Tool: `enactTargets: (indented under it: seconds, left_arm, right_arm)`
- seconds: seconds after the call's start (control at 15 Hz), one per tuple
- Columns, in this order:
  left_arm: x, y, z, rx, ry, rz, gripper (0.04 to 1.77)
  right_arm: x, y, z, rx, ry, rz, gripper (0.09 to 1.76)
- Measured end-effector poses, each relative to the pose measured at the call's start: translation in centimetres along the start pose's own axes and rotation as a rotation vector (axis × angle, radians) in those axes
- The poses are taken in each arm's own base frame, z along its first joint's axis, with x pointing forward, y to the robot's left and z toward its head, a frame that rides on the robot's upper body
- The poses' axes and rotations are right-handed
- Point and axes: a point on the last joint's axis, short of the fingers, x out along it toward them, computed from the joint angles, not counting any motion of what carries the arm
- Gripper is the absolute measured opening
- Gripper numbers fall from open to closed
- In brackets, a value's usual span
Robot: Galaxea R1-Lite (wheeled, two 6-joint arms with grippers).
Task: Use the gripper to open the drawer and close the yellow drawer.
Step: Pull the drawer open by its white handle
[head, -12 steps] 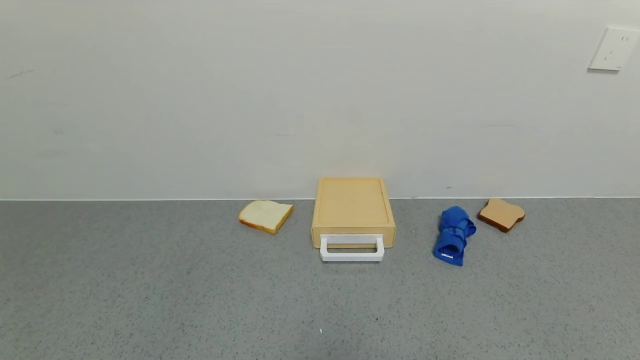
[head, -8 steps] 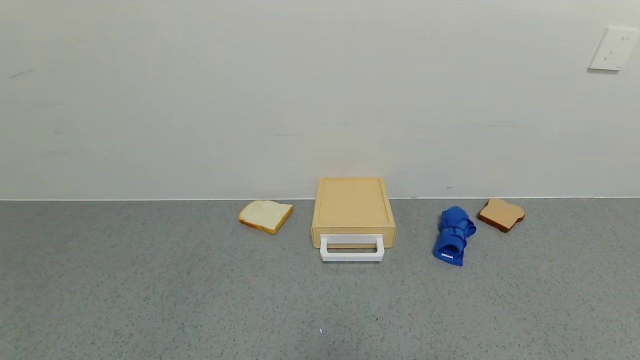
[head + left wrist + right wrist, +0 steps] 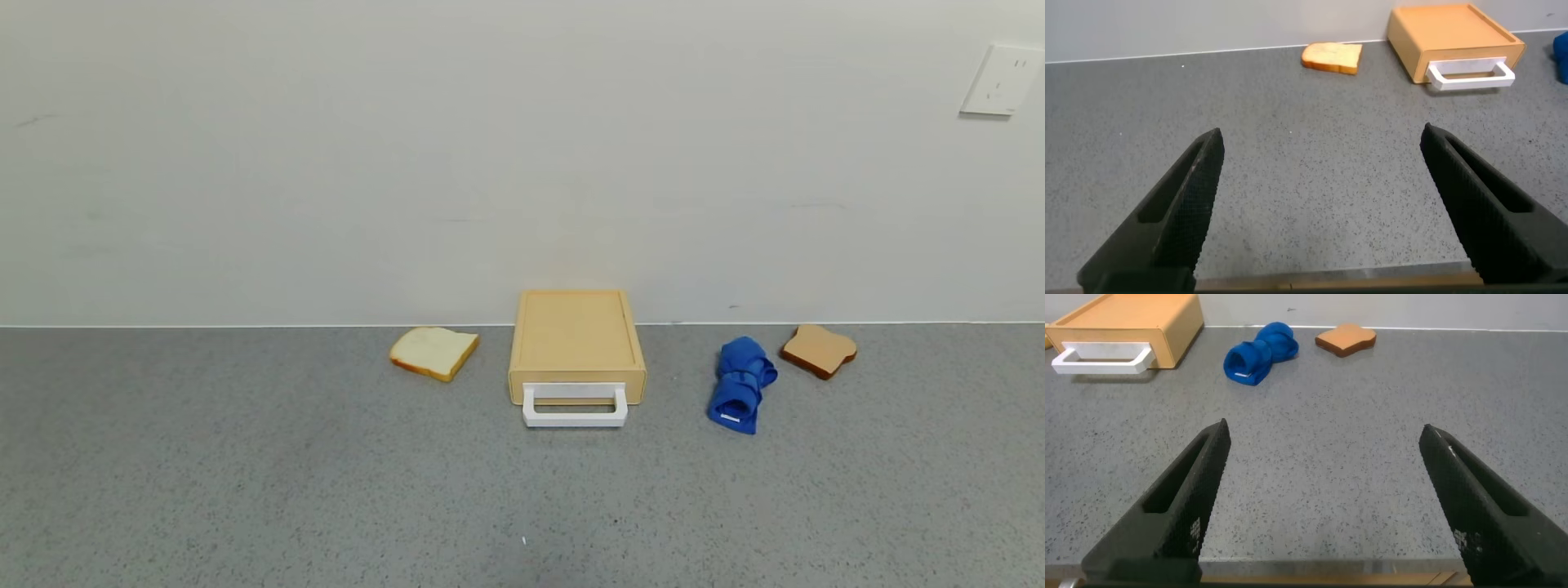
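The drawer (image 3: 576,343) sits shut at the back of the grey worktop (image 3: 245,490), against the wall, between a bread slice (image 3: 433,352) and a blue cloth (image 3: 740,384). Both the left gripper (image 3: 1323,212) and right gripper (image 3: 1323,506) hang well short of it, jaws spread wide and empty. The box looks light and rigid (it may slide when pulled), so the white handle (image 3: 575,406) is the place to hook.

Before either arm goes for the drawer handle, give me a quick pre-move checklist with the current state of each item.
1. Drawer shut, ready to open: ok.
2. Handle unobstructed: ok.
3. Left gripper open, empty: ok.
4. Right gripper open, empty: ok.
5. Bread slice, blue cloth and brown slice apart from the drawer: ok.
6. Gripper aligned with handle: not ok, both far back.
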Motion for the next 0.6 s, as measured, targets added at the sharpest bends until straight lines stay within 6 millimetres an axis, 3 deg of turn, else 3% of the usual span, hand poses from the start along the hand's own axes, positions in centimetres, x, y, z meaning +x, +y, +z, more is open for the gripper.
enactTargets:
  seconds: [0.2,0.6]
  left_arm:
    - [0.3,0.0,0.5,0.005,0.012,-0.002,1.73]
    - [7.8,-0.1,7.2,0.06,0.194,-0.103,1.73]
  right_arm:
    - [0.0,0.0,0.0,0.0,0.0,0.0,1.7]
    - [0.0,0.0,0.0,0.0,0.0,0.0,1.7]
